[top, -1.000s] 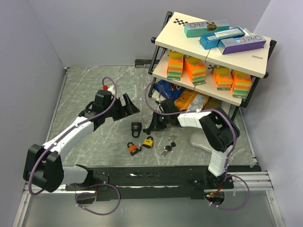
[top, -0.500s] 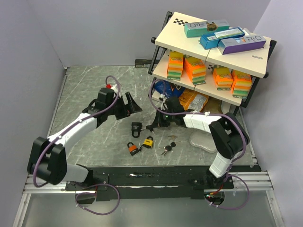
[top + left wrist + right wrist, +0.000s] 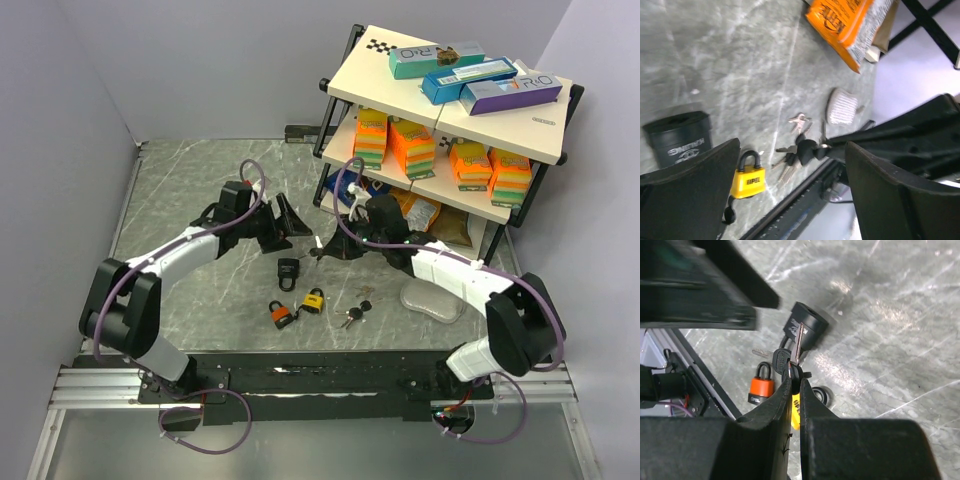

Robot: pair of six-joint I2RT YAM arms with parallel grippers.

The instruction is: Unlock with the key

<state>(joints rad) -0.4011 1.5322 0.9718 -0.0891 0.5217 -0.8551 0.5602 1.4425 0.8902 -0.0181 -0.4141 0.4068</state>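
A black padlock (image 3: 288,272) lies on the grey table; it also shows in the right wrist view (image 3: 805,325) and the left wrist view (image 3: 680,140). My right gripper (image 3: 326,246) (image 3: 796,382) is shut on a black-headed key (image 3: 799,344), blade pointing toward the black padlock, held well above the table. A second key (image 3: 781,360) hangs from the same ring. My left gripper (image 3: 285,216) (image 3: 792,150) is open and empty, just behind the black padlock. An orange padlock (image 3: 281,315) and a yellow padlock (image 3: 314,300) lie nearer the front.
A loose key bunch (image 3: 355,310) lies right of the yellow padlock. A white mesh pouch (image 3: 430,300) lies at the right. A black-framed shelf rack (image 3: 450,110) with boxes and snack bags stands at the back right. The front rail (image 3: 330,365) edges the table.
My right forearm has swung out and stretched, carrying the key up. My left gripper has moved right, closer to the right gripper.
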